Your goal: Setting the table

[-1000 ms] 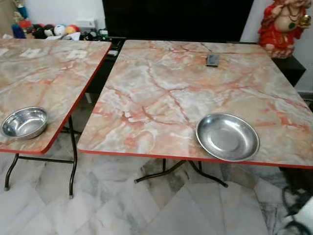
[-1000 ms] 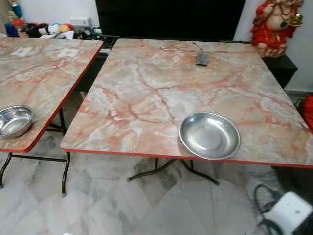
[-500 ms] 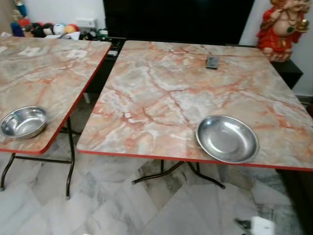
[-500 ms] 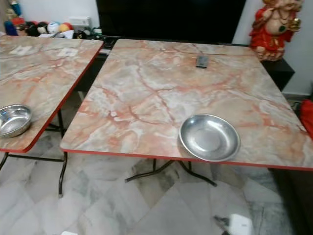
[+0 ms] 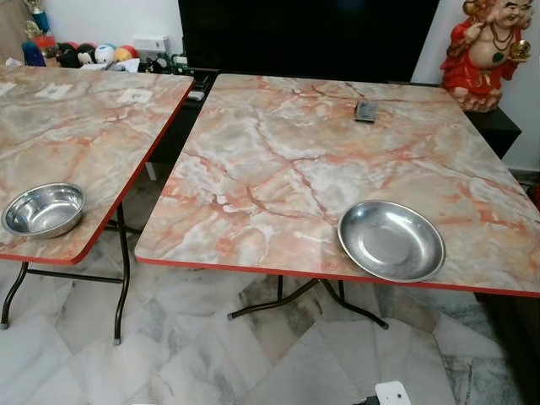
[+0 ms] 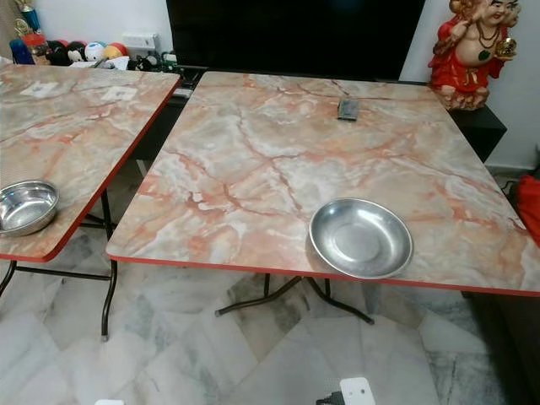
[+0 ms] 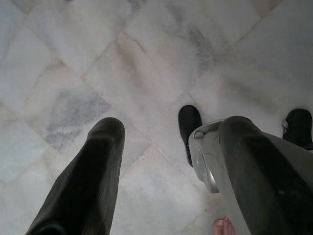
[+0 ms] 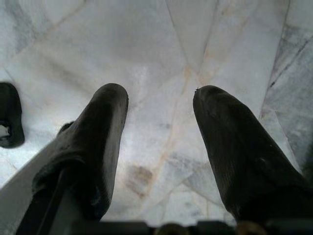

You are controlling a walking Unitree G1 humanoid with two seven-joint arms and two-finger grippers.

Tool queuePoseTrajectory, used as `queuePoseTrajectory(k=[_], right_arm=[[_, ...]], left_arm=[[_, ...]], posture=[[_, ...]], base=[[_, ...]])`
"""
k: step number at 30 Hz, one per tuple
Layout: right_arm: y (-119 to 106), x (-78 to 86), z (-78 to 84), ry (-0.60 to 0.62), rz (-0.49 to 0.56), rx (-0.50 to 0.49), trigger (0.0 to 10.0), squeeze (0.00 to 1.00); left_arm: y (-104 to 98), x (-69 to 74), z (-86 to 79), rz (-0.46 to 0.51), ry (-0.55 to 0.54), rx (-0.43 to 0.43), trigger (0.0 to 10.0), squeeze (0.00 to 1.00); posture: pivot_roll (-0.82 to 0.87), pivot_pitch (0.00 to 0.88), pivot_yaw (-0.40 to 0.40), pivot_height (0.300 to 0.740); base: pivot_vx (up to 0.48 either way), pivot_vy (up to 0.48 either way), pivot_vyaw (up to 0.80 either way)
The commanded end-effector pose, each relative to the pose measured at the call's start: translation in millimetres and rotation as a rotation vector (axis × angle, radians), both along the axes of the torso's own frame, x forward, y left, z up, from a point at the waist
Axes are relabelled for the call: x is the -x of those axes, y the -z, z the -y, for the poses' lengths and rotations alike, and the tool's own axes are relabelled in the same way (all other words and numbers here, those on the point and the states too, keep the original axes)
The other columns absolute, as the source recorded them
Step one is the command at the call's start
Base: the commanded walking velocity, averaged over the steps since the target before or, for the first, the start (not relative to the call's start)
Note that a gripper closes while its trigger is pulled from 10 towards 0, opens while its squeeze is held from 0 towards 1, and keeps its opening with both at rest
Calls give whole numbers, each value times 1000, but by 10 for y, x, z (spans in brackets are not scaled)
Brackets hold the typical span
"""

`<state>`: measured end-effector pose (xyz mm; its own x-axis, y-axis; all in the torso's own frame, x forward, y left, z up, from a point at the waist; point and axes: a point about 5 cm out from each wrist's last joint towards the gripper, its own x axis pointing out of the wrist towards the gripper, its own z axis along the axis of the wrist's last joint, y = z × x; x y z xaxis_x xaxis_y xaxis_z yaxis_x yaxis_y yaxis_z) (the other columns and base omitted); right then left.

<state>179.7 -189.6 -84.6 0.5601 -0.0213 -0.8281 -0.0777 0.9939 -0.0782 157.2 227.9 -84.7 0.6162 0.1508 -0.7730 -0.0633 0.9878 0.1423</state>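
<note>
Two marble-top tables are standing side by side. A round steel plate (image 5: 391,240) is sitting rim-up at the near edge of the right table (image 5: 287,160); being round, it has no long axis. A steel bowl (image 5: 43,209) is resting on the left table (image 5: 76,126). Left gripper (image 7: 168,142) and right gripper (image 8: 159,105) are hanging over the floor, fingers spread, empty.

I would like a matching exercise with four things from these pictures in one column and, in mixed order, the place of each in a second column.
Things:
1. wide shallow steel plate
2. small deep steel bowl
3. small dark remote control
4. red and gold laughing figurine

Places:
A. far side of the right marble-pattern table
B. near edge of the left marble-pattern table
C. black cabinet behind the tables
D. near edge of the right table

Pairs: 1-D, 2-B, 3-A, 4-C
</note>
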Motion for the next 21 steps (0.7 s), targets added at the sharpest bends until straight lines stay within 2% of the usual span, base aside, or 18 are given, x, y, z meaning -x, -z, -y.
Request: queuePoseTrajectory(k=[1, 10, 12, 21], right_arm=[[30, 60, 3, 23, -11, -6, 10000, 0], [46, 75, -73, 137, 11, -67, 10000, 0], [54, 84, -98, 152, 7, -69, 10000, 0], [81, 142, -87, 165, -14, -71, 10000, 0]], left_arm=[[44, 108, -35, -45, -33, 11, 10000, 0], [22, 65, -73, -42, -53, 14, 10000, 0], [18, 55, -79, -38, -82, 20, 10000, 0], [27, 73, -73, -41, -86, 23, 10000, 0]], posture=[[-12, 86, -21, 740], [-10, 80, -6, 740], [-3, 72, -7, 740], [4, 51, -11, 740]], base=[[0, 0, 0], [0, 0, 0], [0, 480, 0], [0, 480, 0]])
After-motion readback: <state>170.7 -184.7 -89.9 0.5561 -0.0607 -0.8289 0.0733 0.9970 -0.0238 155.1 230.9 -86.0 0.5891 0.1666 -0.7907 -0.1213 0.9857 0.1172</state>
